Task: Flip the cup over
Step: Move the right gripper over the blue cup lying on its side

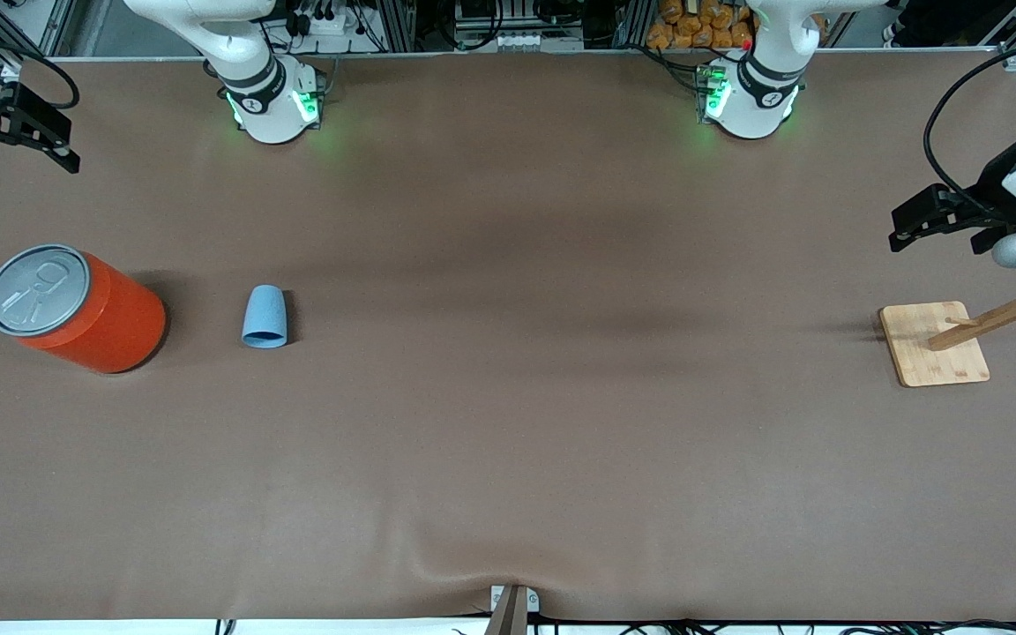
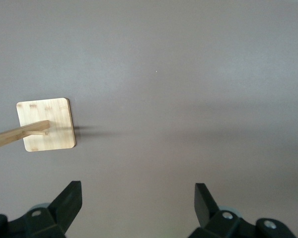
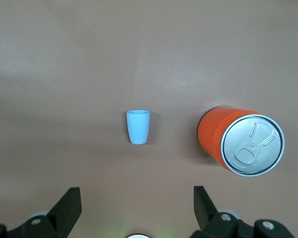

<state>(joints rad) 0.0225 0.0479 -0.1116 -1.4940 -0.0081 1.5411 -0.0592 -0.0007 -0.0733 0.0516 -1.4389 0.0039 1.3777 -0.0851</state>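
On the brown desk (image 1: 508,423) the light blue cup (image 1: 265,317) is lying on its side beside the orange-red can (image 1: 76,308) near the right arm's edge, while both the right gripper (image 1: 12,123) and the left gripper (image 1: 938,216) are hovering wide open and empty, so the flip is not yet starting and the right gripper's descent onto the cup seems next.

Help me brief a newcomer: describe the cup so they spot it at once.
Find the big orange-red can with the grey pull-tab lid, toward the right arm's end of the table. Beside it, apart, toward the table's middle, sits the cup. It is light blue, tapered, handleless and far smaller than the can.
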